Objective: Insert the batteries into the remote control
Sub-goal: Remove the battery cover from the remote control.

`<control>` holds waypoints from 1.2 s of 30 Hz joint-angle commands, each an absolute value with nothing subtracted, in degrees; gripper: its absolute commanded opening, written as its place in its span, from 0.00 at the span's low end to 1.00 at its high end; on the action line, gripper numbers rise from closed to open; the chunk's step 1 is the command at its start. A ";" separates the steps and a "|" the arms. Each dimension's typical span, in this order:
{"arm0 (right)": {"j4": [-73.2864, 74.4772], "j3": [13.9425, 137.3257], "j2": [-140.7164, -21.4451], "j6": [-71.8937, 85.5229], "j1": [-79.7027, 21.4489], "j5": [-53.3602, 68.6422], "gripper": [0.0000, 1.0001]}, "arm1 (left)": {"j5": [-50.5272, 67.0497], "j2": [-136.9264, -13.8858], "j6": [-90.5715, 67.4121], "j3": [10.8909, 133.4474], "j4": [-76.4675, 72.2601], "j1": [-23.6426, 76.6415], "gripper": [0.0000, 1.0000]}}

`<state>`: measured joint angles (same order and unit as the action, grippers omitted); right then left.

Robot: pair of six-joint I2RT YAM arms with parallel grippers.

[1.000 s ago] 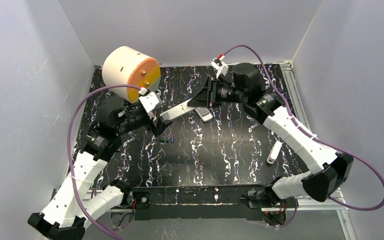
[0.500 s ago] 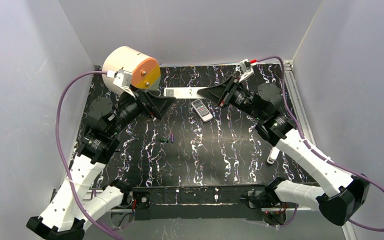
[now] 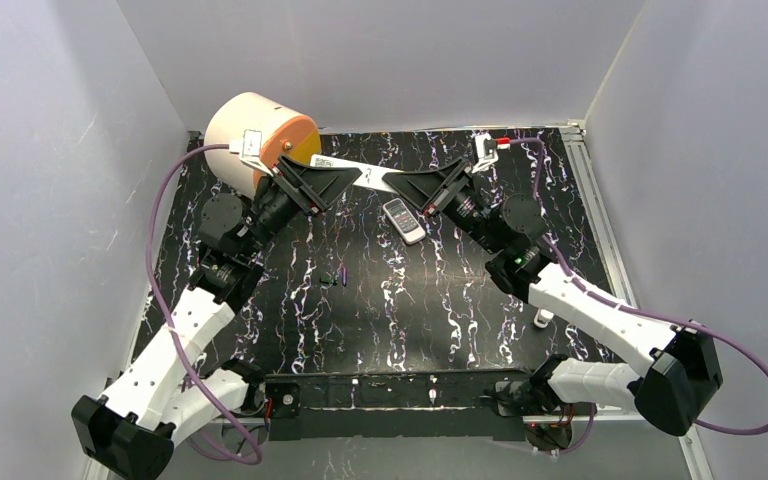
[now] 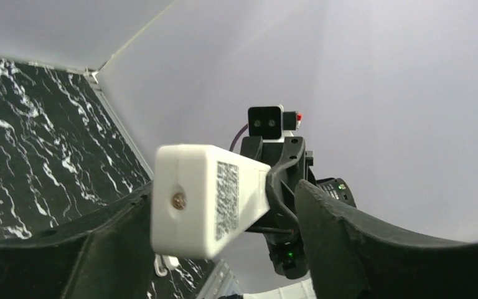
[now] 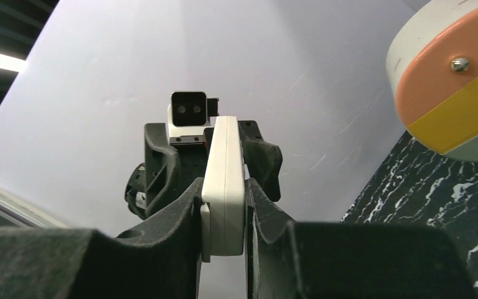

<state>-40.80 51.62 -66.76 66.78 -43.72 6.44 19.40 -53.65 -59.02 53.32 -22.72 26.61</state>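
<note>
A long white remote control (image 3: 360,176) hangs in the air over the back of the table, stretched between both grippers. My right gripper (image 3: 407,186) is shut on its right end; in the right wrist view the remote control (image 5: 224,168) stands on edge, pinched between both pads of that gripper (image 5: 224,205). My left gripper (image 3: 345,180) is open around the other end. There the remote control (image 4: 208,202) lies close to the left finger, with a clear gap to the right finger (image 4: 373,243). Two tiny batteries (image 3: 336,276) lie on the black mat below.
A small grey remote (image 3: 403,220) lies on the mat under the raised grippers. A cream drum with an orange and yellow face (image 3: 260,135) stands at the back left, just behind my left gripper. A white piece (image 3: 542,320) lies at the right beside the right arm.
Both arms lifted toward the back wall. The left gripper stayed around the white remote's free end with wide jaws. The right kept its hold.
</note>
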 commanded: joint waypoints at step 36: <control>-16.75 51.83 -60.09 68.16 -40.88 4.14 0.52 | 13.47 -54.70 -70.83 46.60 -35.48 26.46 0.00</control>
